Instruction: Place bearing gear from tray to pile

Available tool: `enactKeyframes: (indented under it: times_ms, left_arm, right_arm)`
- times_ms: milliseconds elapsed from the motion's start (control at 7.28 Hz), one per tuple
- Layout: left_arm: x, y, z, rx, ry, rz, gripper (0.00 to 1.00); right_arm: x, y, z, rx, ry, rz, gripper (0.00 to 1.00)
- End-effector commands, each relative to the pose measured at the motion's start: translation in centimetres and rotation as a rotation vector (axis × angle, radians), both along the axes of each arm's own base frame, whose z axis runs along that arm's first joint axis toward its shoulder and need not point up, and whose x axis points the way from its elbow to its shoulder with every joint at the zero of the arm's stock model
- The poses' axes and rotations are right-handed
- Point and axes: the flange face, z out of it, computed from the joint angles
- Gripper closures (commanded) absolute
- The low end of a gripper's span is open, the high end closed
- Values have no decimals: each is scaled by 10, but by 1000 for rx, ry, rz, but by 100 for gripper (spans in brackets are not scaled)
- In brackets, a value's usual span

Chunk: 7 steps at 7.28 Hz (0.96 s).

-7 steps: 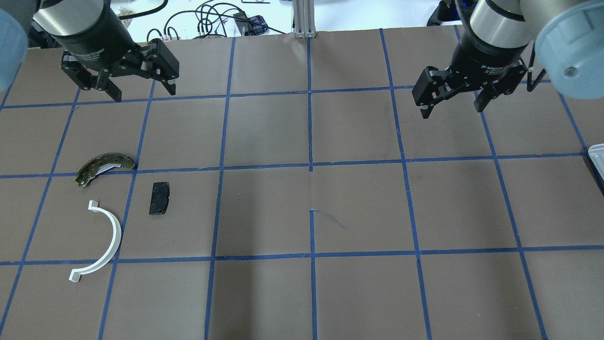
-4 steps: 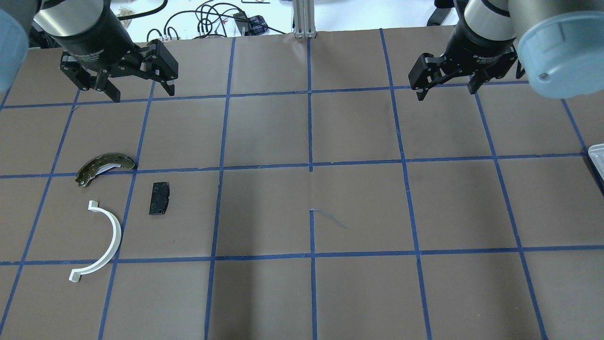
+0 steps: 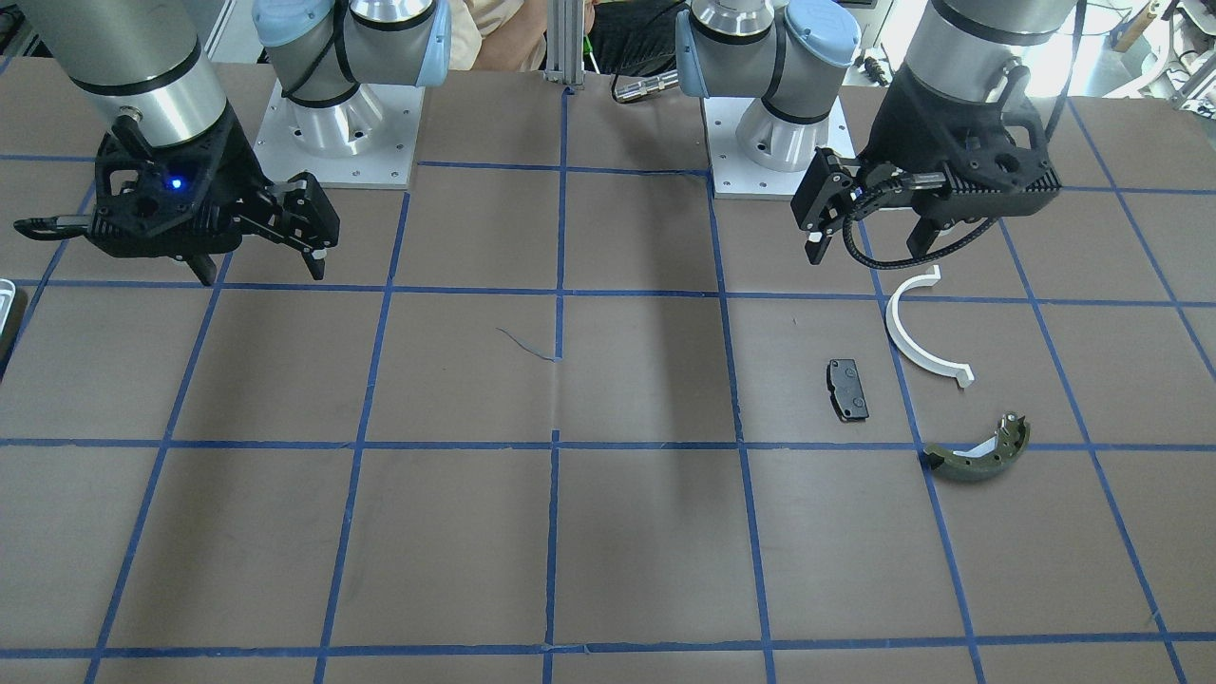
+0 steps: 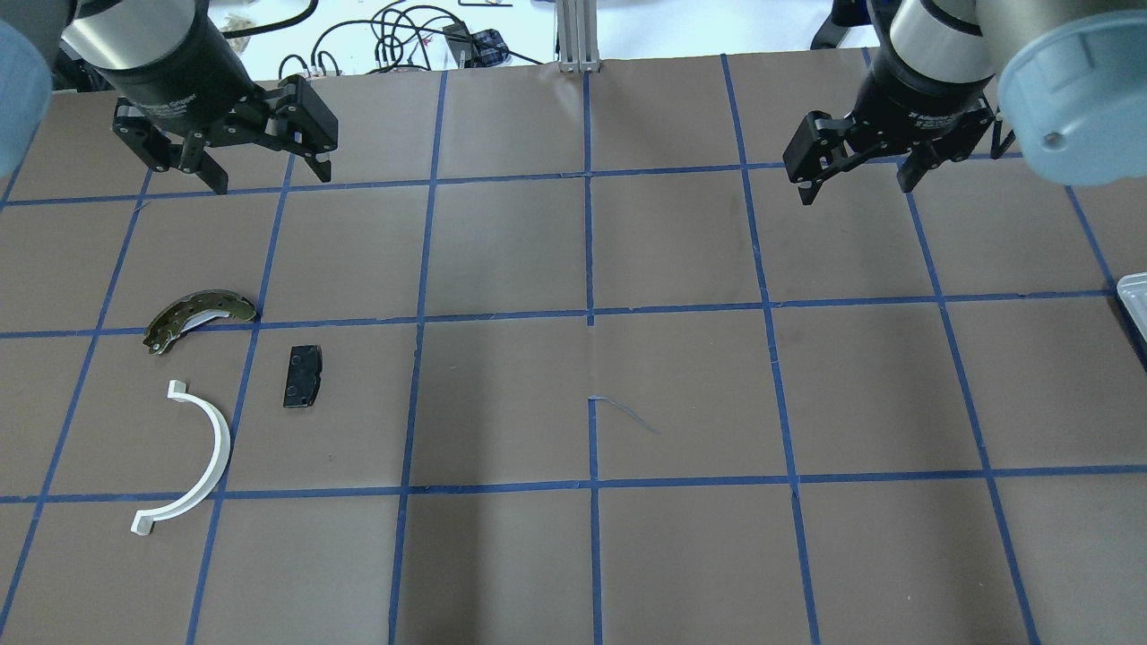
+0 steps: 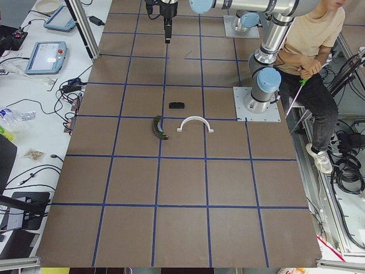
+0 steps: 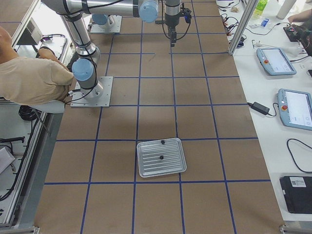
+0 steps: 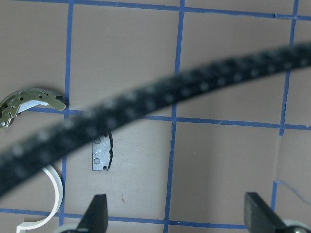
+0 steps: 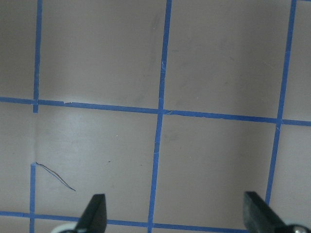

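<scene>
Currently the pick-up step appears to be pending: right gripper and left gripper are both hanging spread and empty, well away from the tray, where 2 small black bearing gears are lying. Next, the right gripper is likely needing to descend over the tray.

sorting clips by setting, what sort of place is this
Most likely a robotics lab workcell: a left arm and right arm bolted to a table gridded with blue tape, teach pendants on the side bench, and an operator seated beside the rig.
</scene>
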Motion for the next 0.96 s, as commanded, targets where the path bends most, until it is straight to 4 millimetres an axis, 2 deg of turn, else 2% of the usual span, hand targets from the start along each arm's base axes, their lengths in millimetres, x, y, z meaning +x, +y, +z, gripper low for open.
enactKeyframes:
  times_ms: [0, 137, 275, 412, 687, 825]
  left_arm:
    - [1, 0, 2, -5, 0, -1, 0]
    - [1, 0, 2, -5, 0, -1, 0]
    - [1, 0, 2, -5, 0, -1, 0]
    - [1, 1, 2, -5, 0, -1, 0]
    - [1, 1, 2, -5, 0, -1, 0]
    - [0, 1, 2, -5, 1, -1, 0]
  right_arm:
    - [-21, -4, 8, -10, 9, 53, 1]
    - [-36, 5, 12, 26, 7, 126, 3]
    - [-70, 2, 13, 27, 18, 272, 4]
    - [-120, 0, 13, 34, 22, 310, 3]
    - [-206, 5, 9, 42, 35, 535, 3]
    - [-250, 8, -2, 53, 27, 619, 4]
